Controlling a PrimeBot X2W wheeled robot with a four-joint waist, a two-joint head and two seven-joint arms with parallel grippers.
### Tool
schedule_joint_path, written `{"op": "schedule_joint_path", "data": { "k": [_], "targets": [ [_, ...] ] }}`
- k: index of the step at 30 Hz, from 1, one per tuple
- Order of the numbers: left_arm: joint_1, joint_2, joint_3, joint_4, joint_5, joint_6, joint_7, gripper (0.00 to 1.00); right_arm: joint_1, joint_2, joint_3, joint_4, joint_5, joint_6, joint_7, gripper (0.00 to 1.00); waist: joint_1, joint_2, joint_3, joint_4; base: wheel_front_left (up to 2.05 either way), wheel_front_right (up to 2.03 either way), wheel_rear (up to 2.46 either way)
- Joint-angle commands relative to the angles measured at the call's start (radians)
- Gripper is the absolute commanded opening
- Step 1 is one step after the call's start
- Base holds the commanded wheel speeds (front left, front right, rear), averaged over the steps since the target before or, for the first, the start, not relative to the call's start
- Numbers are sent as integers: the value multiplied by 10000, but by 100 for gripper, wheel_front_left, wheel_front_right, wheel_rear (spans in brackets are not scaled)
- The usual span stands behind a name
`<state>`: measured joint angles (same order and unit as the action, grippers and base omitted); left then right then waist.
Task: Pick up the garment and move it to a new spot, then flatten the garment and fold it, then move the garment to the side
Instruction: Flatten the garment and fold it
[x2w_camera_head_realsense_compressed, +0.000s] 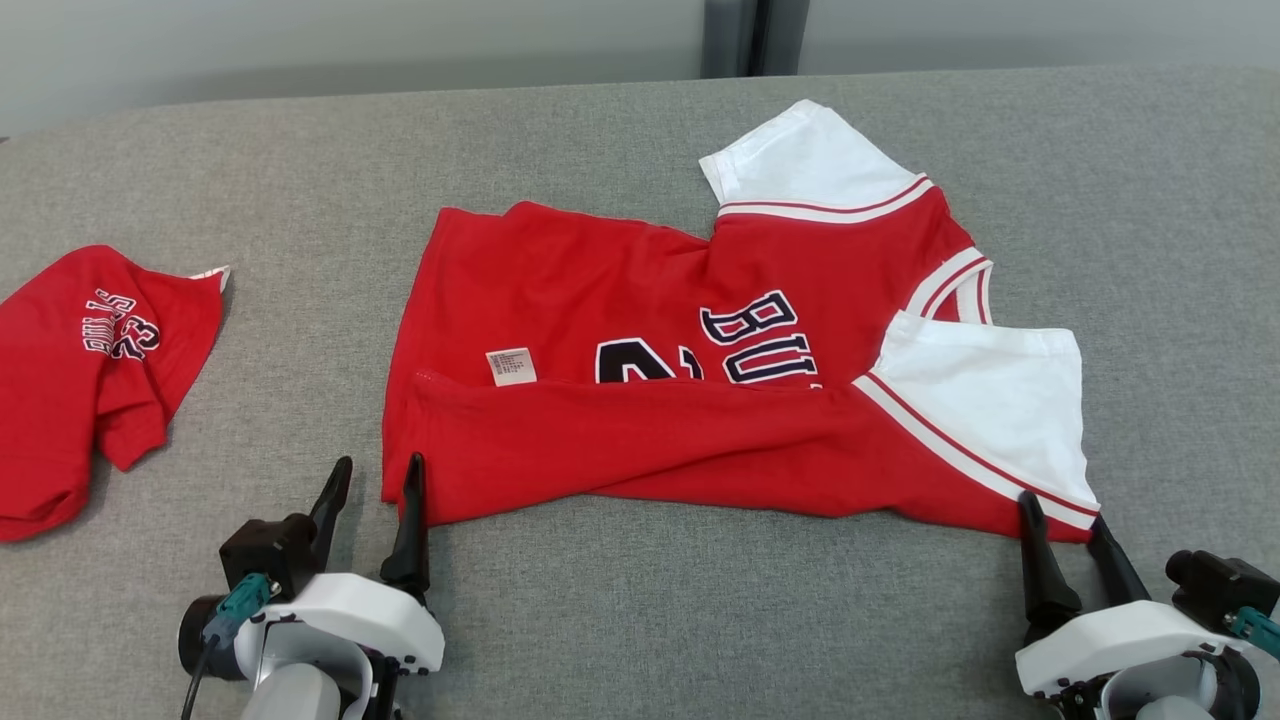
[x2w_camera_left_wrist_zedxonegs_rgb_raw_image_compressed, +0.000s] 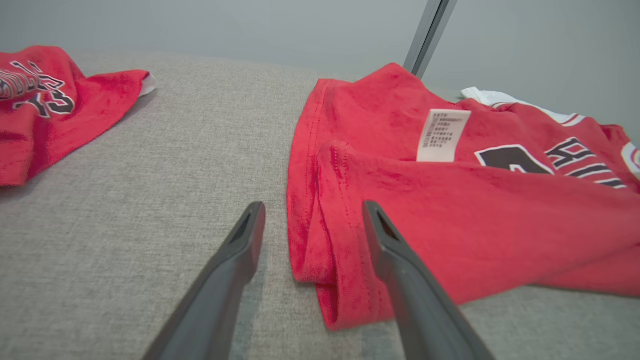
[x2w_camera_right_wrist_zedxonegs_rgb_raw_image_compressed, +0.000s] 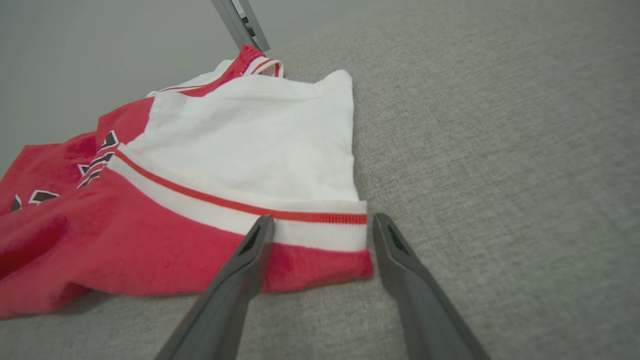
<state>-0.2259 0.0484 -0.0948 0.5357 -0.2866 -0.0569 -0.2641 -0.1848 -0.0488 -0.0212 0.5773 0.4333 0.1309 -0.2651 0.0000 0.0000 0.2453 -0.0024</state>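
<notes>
My left pincer (x2w_camera_head_realsense_compressed: 379, 462) stands spread at the near left corner of the red jersey (x2w_camera_head_realsense_compressed: 700, 430), 1 finger over the hem, the other over the bare grey surface (x2w_camera_head_realsense_compressed: 600, 150), nothing pinched. My right pincer (x2w_camera_head_realsense_compressed: 1061, 508) is spread too, its 2 fingers flanking the near right corner below the white sleeve (x2w_camera_head_realsense_compressed: 1000, 400). The jersey lies mid-surface, its near edge folded over the lettering, and a 2nd red garment (x2w_camera_head_realsense_compressed: 90, 370) lies well apart at left.

Left gripper (x2w_camera_head_realsense_compressed: 379, 462) and right gripper (x2w_camera_head_realsense_compressed: 1062, 510) are each showing two long, dark, tapering fingers (x2w_camera_head_realsense_compressed: 411, 510), a white moulded housing (x2w_camera_head_realsense_compressed: 350, 612), a black block (x2w_camera_head_realsense_compressed: 265, 550) and a teal connector (x2w_camera_head_realsense_compressed: 240, 600).
</notes>
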Motion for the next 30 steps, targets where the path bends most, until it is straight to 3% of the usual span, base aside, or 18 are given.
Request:
{"op": "schedule_joint_path", "data": {
  "k": [1, 3, 4, 6, 11, 23, 30],
  "targets": [
    [128, 48, 22, -10, -40, 33, -1, 100, 70, -38, 80, 264, 72, -3, 20, 100, 0, 0, -14, 10, 0, 0, 0],
    [140, 46, 52, 7, -19, 26, -1, 100, 38, -15, 267, 635, 129, -3, 52, 100, 0, 0, -32, 13, 0, 0, 0],
    [149, 48, 67, 20, -30, 23, -1, 100, 25, -4, 375, 829, 168, -3, 61, 78, 0, 0, -37, 15, 0, 0, 0],
    [192, 44, 74, 48, -21, -6, -1, 100, -6, -14, 623, 1172, 228, -3, 92, 0, 0, 0, -55, 24, 0, 0, 0],
    [238, 46, 87, 149, -63, -51, -1, 100, -87, -329, 848, 1410, 509, -29, 92, 0, 0, 0, -121, 37, 0, 0, 0],
    [173, 47, -203, 387, -441, -467, -1, 100, -655, -1154, 662, 260, 511, -12, 8, 0, 0, 0, -97, -76, 0, 0, 0],
    [-51, 40, -580, 551, -745, -668, -1, 100, -928, -1226, 745, 235, 596, -12, 8, 0, 0, 0, -3, -158, 0, 0, 0]
  ]
}}
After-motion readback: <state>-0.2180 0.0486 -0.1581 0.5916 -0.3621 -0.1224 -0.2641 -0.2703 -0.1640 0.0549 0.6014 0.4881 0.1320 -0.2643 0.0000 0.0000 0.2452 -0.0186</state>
